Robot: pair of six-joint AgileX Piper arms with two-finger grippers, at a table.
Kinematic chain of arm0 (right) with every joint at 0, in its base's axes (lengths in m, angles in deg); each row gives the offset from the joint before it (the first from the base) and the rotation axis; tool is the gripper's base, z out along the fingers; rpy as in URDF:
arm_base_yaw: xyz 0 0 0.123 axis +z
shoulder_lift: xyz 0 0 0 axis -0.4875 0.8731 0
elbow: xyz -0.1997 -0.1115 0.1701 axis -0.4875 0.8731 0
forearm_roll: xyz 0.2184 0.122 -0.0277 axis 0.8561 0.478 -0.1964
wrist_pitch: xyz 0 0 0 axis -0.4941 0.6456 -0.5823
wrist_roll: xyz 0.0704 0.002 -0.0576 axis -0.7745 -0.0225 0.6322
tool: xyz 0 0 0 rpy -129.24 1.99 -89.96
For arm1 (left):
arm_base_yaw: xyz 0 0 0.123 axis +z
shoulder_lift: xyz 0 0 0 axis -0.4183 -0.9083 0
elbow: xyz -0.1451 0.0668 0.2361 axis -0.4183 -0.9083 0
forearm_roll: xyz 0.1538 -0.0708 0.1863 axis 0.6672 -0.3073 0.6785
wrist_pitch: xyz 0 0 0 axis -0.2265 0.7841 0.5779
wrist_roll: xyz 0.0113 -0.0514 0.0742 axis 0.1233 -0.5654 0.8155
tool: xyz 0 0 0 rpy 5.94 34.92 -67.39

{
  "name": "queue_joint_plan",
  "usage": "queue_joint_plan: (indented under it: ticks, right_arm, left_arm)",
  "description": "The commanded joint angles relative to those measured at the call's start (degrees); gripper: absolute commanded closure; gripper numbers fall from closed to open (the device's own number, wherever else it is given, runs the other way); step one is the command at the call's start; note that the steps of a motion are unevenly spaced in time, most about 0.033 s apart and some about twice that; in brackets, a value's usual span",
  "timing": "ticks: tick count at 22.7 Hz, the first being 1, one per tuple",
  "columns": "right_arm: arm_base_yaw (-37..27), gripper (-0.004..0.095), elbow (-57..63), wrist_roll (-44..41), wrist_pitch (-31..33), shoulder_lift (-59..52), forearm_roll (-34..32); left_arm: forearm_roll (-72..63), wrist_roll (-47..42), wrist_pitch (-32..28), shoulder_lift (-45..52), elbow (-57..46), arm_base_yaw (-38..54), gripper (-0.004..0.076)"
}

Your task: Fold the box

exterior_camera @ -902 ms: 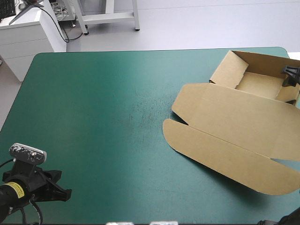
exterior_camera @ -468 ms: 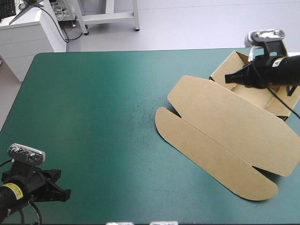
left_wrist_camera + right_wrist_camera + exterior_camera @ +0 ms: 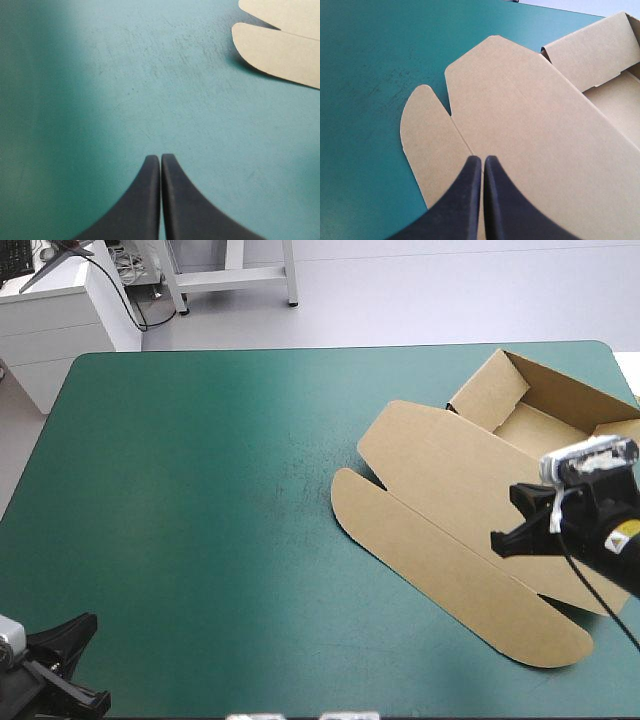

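Teal-green cover (image 3: 200, 490) stretches wide and mostly bare from where I stand, with faint dark scuffs (image 3: 300, 475) near its middle. On the right half lies the box (image 3: 450, 490), brown board, partly built. Its tray (image 3: 540, 430) sits toward the far right corner of the cover, with walls standing on the far side and on the side facing the middle. Inside the tray I see only its own brown floor. From the tray's near side the lid (image 3: 450, 465) lies flat on the cover, reaching toward the middle. Beyond a crease, a long flap (image 3: 440, 570) with rounded ends lies flat too, nearest the front edge.

The right gripper (image 3: 483, 160) hangs over the right part of the lid, near the crease. Its black fingers are pressed together tip to tip and grasp nothing, and I cannot say whether they touch the board.

The left gripper (image 3: 160, 159) is down at the near left corner, over bare cover. Its fingers are likewise closed on nothing, and the flap's rounded end is well apart from it, ahead and off to one side.
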Motion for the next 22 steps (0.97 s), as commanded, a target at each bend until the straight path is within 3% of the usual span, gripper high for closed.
queue_joint_plan:
  ticks: [1, 6, 10, 18, 22]
  right_arm:
    - [0.1, 0.0908, 6.3, 0.8, -6.0, -6.5, 0.5]
    - [0.1, 0.0908, 16.5, 0.8, -9.0, -14.3, 0.2]
    - [0.1, 0.0908, 26.5, 0.8, -13.2, -23.2, 0.2]
    - [0.1, 0.0908, 34.8, 0.7, -15.4, -36.6, -2.4]
    - [0.1, 0.0908, 36.5, -2.4, -15.7, -41.5, -4.3]
  left_arm:
    - [-0.6, 0.0, -3.8, 1.6, -0.1, -0.2, 0.0732]
    - [-0.6, 0.0, -4.8, 6.5, -5.5, -0.2, 0.0732]
    - [-0.8, 0.0, -9.0, 12.0, -12.5, -0.2, 0.0732]
    - [-1.5, 0.3, -16.3, 15.2, -18.6, -0.2, 0.0732]
    - [-1.6, 0.0, -16.1, 15.2, -19.0, -0.2, 0.0732]
